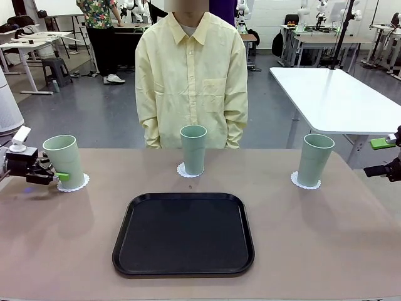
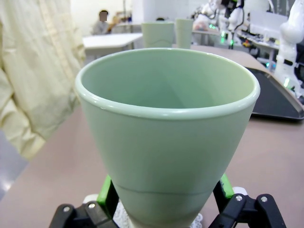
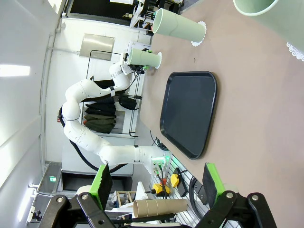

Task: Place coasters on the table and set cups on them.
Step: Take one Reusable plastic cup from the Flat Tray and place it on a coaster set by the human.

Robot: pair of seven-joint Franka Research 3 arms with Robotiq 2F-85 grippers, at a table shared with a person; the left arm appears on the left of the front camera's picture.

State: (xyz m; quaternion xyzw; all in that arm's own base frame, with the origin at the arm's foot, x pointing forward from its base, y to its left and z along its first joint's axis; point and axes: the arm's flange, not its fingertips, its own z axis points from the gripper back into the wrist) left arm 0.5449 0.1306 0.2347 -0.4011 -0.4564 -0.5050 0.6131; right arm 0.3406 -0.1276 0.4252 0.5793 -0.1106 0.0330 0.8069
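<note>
While no brand, label or legible writing shows on any item, the layout can be recorded against the black tray (image 1: 183, 234). The beige counter (image 1: 326, 251) carries the tray at its near middle. A person in a pale yellow shirt (image 1: 191, 75) stands at the counter's far edge, directly behind the tray, arms hanging down.

Three mint-green cups stand upright beyond the tray, each on a white scalloped coaster. The left cup (image 1: 64, 162) is far to the tray's left on the left coaster (image 1: 76, 184). The middle cup (image 1: 193, 149) sits just past the tray's far edge on the middle coaster (image 1: 183, 170). The right cup (image 1: 315, 159) is well to the tray's right on the right coaster (image 1: 303, 183).

The left arm reaches in low and level, left of the tray. The left gripper (image 1: 52, 175) has its jaws apart, one green pad (image 2: 107, 190) on either side of the left cup's lower body; the pads look just beside or against the wall, and firm contact cannot be told.

The right gripper (image 1: 388, 160) hangs at the counter's right edge, far right of the tray and clear of the right cup. Its jaws stand wide apart and hold nothing, as the right wrist view confirms.
</note>
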